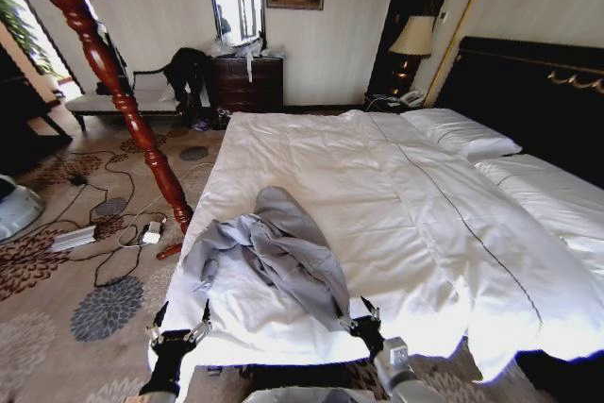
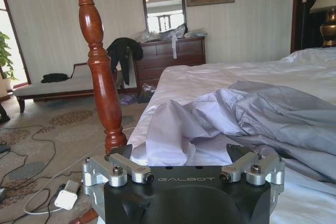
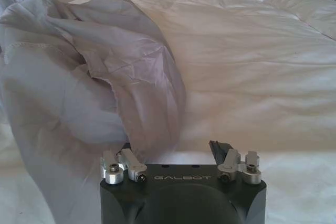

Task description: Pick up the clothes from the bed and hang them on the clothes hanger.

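The clothes, a crumpled grey-blue shirt (image 1: 283, 252), lie on the near left part of the bed (image 1: 377, 186) with its white duvet. My left gripper (image 1: 181, 320) is open at the bed's foot edge, just short of the shirt's left sleeve. In the left wrist view the left gripper (image 2: 181, 153) stands open in front of the shirt (image 2: 262, 114). My right gripper (image 1: 357, 316) is open at the shirt's near right corner. In the right wrist view the right gripper (image 3: 170, 148) has the shirt (image 3: 79, 77) hanging down to one finger. The clothes hanger stands left of the bed.
The clothes hanger, a turned red-brown wooden stand (image 1: 113, 82), stands on the carpet left of the bed, close to my left arm. Cables and a power strip (image 1: 75, 238) lie on the floor there. A dresser (image 1: 245, 82), a bench and a black garment (image 1: 187, 68) are at the far wall.
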